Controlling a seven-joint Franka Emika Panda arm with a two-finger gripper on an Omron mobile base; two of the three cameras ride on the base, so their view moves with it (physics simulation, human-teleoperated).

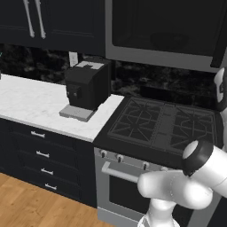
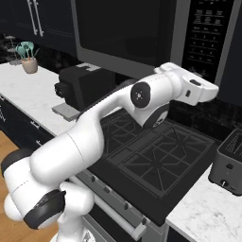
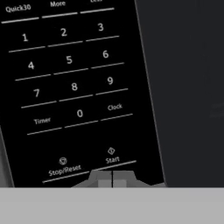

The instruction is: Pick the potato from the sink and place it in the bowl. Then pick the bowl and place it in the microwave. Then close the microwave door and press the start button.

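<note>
The microwave [image 2: 142, 33] hangs above the stove with its door [image 1: 164, 26] shut, dark glass facing out. Its black keypad [image 2: 205, 33] is on the right side. My gripper [image 2: 216, 90] reaches up to the lower part of that keypad. In the hand view the two fingertips [image 3: 105, 180] are pressed together, so the gripper [image 3: 112, 180] is shut on nothing. They sit directly under the Start button [image 3: 112, 160], very close to the panel. The potato and the bowl are hidden, and the sink is out of view.
The Stop/Reset button [image 3: 64, 168] is left of Start. A black coffee machine [image 1: 86, 86] stands on the white marble counter [image 1: 31, 104]. The gas stove [image 1: 164, 124] lies below the arm. A toaster [image 2: 229, 165] is at the right and a utensil pot [image 2: 29, 59] at the far left.
</note>
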